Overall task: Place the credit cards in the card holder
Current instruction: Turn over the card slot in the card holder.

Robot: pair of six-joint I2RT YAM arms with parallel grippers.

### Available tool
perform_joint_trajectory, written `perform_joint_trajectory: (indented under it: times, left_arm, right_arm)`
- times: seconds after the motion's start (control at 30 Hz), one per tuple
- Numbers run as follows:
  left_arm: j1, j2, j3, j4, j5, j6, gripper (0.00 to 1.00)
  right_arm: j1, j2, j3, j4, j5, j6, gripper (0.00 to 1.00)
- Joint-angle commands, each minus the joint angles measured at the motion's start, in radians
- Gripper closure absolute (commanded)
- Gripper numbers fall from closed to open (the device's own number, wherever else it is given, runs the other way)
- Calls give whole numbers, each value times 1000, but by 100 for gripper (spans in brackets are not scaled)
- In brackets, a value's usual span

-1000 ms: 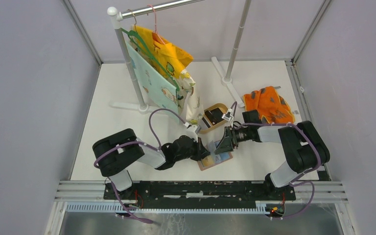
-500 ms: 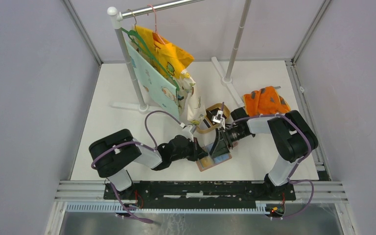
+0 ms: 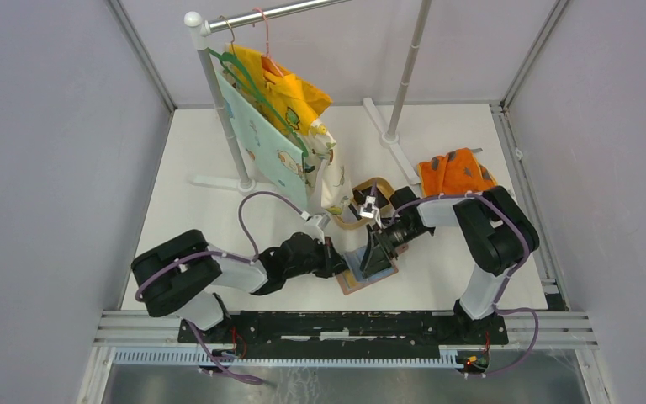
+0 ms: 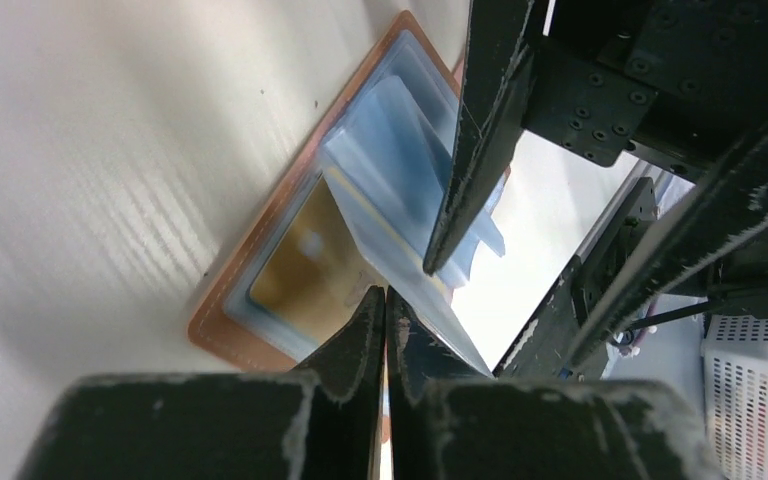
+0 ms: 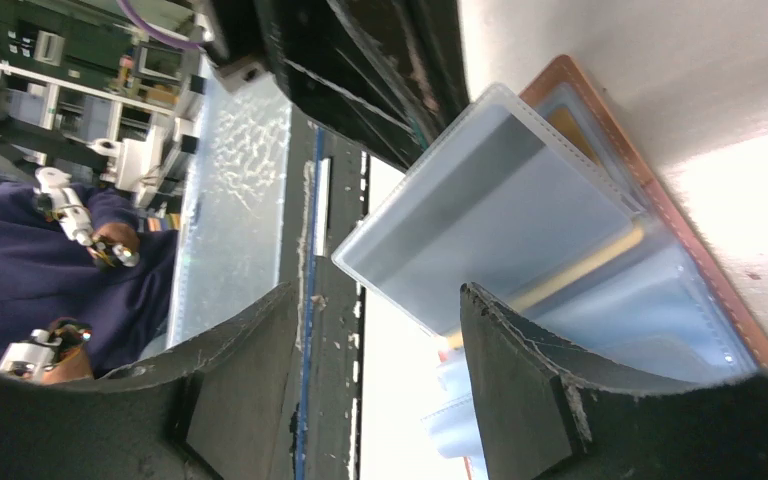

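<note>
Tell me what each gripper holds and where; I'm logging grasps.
Left gripper pinches a clear sleeve of the card holder by its edge; right gripper, open, holds nothing.

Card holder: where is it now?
Top view: the card holder lies open on the table, front centre, between the left tool and right tool, just nearer than the tan dish.

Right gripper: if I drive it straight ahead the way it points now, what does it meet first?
Most likely the raised clear sleeve of the card holder, just ahead of the right gripper between its open fingers. The left gripper seems to sit beyond; depth unclear.
</note>
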Motion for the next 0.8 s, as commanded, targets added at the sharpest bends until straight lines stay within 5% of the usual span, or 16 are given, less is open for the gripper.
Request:
perform_joint_trajectory:
  times: [0.0, 0.17, 0.3, 0.5, 0.6, 0.7, 0.77]
  left_arm:
    - [4, -104, -29, -105, -27, -3, 92]
    - [3, -254, -48, -314, -120, 43, 92]
    - [4, -414, -41, -438, -159, 102, 84]
    - [3, -575, 15, -478, -198, 196, 60]
    - [6, -564, 23, -468, -210, 253, 49]
    - [12, -525, 13, -413, -205, 301, 28]
    - [24, -494, 5, -375, -212, 281, 23]
  right_arm:
    - [21, -72, -35, 161, 113, 110, 34]
    - [42, -170, -65, 246, 273, 132, 34]
    - [56, -266, -73, 219, 383, -3, 34]
    - [60, -560, -122, 212, 606, -289, 32]
    - [60, -725, -192, 349, 732, -425, 18]
    - [60, -735, -160, 397, 788, -432, 9]
    - [56, -659, -63, 380, 775, -349, 9]
